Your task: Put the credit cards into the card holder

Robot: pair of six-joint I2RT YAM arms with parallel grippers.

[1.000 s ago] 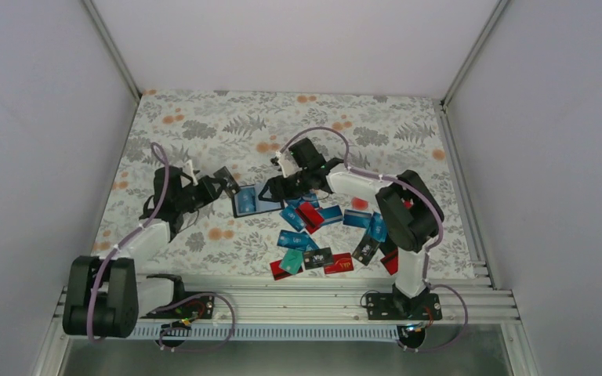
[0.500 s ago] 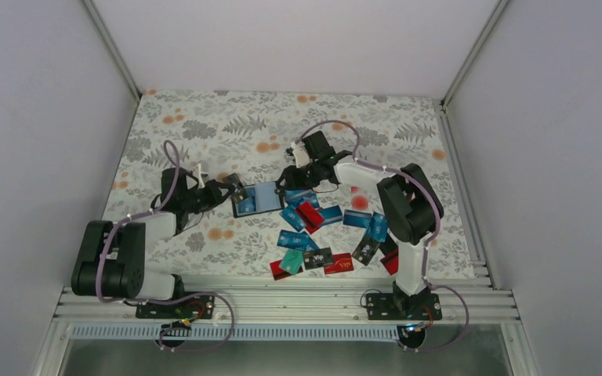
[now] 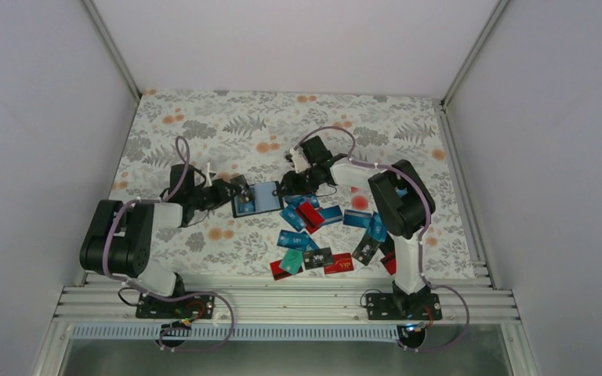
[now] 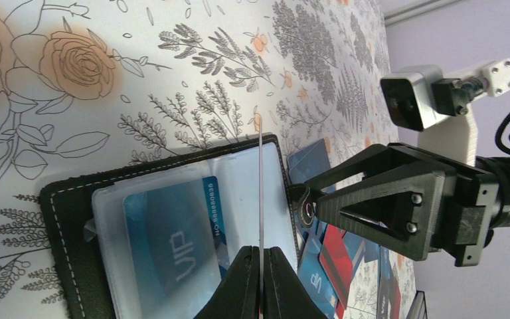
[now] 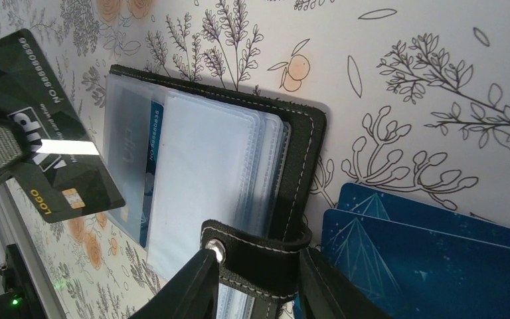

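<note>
The card holder (image 3: pixel 255 197) lies open on the floral cloth, its clear sleeves up and a blue VIP card (image 4: pixel 172 229) in one sleeve. My left gripper (image 3: pixel 237 188) is shut on a black credit card (image 5: pixel 53 126), which shows edge-on (image 4: pixel 260 193) in the left wrist view, held over the holder's sleeves. My right gripper (image 5: pixel 257 260) is part open around the holder's black snap strap (image 5: pixel 259 252) at its right edge. Loose credit cards (image 3: pixel 313 235), blue, red, teal and black, lie in a heap to the right of the holder.
Two dark blue cards (image 5: pixel 431 249) lie right beside the right gripper's finger. The metal rail (image 3: pixel 282 301) with the arm bases runs along the near edge. White walls close in the cloth on three sides.
The left arm has stretched right, bringing the black card over the holder. The right gripper has narrowed around the holder's strap and shifted slightly right.
</note>
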